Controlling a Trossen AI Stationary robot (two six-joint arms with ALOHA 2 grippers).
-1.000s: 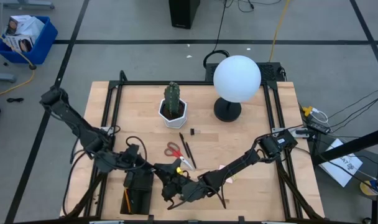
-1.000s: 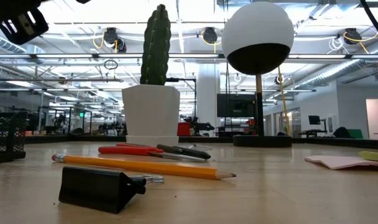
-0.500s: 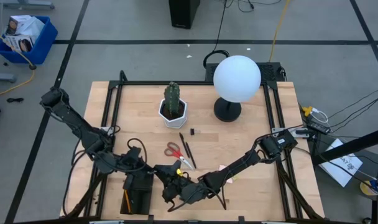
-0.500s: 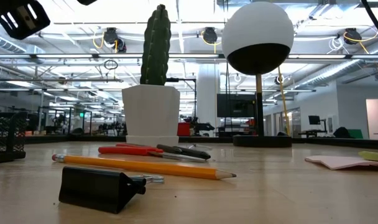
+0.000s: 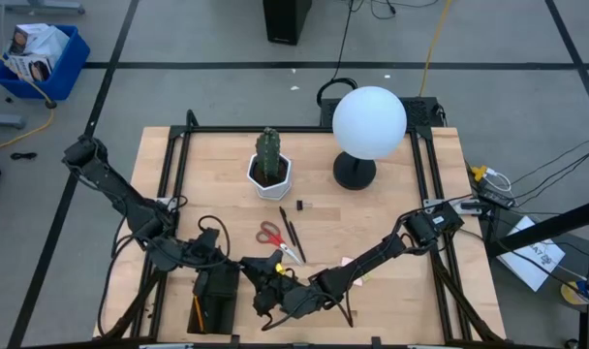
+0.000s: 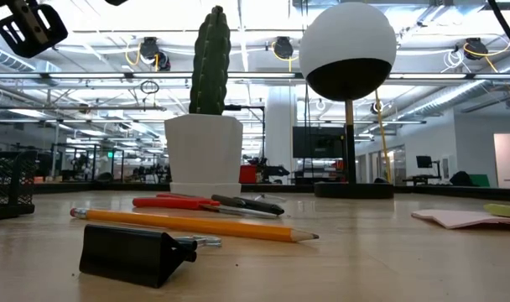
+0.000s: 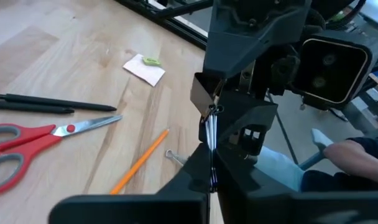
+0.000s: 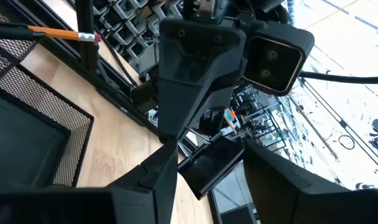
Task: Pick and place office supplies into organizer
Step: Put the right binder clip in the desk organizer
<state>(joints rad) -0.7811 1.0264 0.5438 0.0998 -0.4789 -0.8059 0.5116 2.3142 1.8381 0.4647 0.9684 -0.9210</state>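
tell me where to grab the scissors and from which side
Grip the scissors at the joint where the red handles meet the blades, coming straight down from above. They lie flat and closed on the table, so only a top approach fits. The two pens lie close beside the blades, so set the fingers across the narrow neck, clear of them.

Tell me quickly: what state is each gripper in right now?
Left gripper: nearly closed; it meets the right one near the table's front.
Right gripper: partly open; a small black binder clip sits between them.
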